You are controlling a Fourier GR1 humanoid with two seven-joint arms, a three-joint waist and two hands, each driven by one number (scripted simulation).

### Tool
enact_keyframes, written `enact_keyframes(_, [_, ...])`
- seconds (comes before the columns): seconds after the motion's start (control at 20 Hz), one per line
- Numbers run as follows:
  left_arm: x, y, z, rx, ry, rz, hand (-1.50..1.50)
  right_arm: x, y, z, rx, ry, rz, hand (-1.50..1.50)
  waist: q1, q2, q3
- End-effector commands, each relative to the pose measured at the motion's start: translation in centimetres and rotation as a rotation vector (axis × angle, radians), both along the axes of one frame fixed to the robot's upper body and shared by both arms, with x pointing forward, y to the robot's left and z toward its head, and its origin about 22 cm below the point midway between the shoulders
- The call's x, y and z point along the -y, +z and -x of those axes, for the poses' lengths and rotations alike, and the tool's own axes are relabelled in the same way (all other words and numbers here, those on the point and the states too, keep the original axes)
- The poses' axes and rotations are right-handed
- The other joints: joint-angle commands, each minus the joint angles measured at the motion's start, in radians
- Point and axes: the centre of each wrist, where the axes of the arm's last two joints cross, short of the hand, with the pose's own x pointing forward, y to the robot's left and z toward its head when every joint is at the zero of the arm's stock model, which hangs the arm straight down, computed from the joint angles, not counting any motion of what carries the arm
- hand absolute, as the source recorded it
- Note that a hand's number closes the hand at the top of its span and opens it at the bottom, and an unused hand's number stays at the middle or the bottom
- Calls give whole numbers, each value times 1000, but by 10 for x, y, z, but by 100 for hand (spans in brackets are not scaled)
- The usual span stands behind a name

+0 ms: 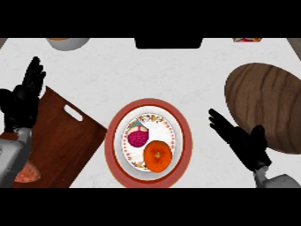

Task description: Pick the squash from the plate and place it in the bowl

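Squash: round, orange, lying on the plate toward its near rim, just beside a smaller magenta fruit; untouched, nothing gripping it. Plate: red-rimmed with a patterned centre, set mid-worktop between the two arms, within reach of either. Bowl: wide, dark wood, at the right, near the plate but apart from it, so the carry looks short and falls to the right side. Right hand: released, fingers straight and spread, hovering between plate and bowl, close to the plate's right rim; judged to be the working hand, placed to come in on the squash from the right. Left hand: released, fingers up, resting at the left edge over the far corner of the board, clear of the work. Board: reddish wood with a handle slot, left of the plate; an orange item shows at its near edge, partly hidden by the forearm. Second bowl, dark object and small red item: at the far edge, cut off. Task stage: grasp not yet made.
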Motion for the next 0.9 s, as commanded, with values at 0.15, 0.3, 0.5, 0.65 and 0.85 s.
enact_keyframes(0.15, [-12,-2,9,-21,3,-23,0,-24,114,-29,589,-99,45,150,13,-14,9])
enact_keyframes(0.3, [-10,-13,13,-55,13,-19,0,46,110,-33,483,-91,707,150,-26,-28,-43])
enact_keyframes(0.5, [-27,-19,25,-88,57,2,0,22,89,-2,473,-475,612,-150,-81,-38,0])
enact_keyframes(0.65, [-32,-18,29,-89,58,17,0,-16,86,33,551,-435,628,-150,-73,-32,2])
enact_keyframes(0.85, [-35,-6,33,-79,32,12,0,-49,86,73,522,-440,661,-150,-48,-27,3])
